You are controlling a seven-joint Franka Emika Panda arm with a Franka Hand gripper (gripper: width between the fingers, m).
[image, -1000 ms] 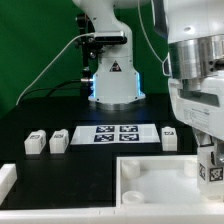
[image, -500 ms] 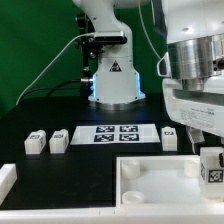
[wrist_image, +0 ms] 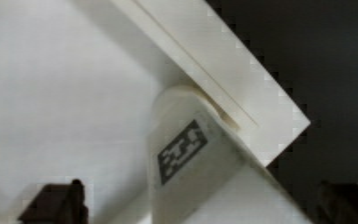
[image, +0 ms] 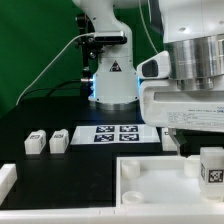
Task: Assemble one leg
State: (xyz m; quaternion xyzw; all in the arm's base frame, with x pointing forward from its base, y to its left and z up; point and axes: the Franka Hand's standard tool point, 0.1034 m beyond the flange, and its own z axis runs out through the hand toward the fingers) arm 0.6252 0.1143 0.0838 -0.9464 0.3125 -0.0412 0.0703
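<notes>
One white plastic cuboid leg (image: 212, 166), bearing a black-and-white square tag, stands upright at a corner of the square white tray-like part (image: 150, 180). The gripper (wrist_image: 204, 200), earlier lowered around it, has opened. Its dark fingers (wrist_image: 55, 200) are spread apart and empty.

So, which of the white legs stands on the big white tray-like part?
The leg at the exterior view's right: it alone stands on the tray-like part. The other legs rest on the black table.
</notes>
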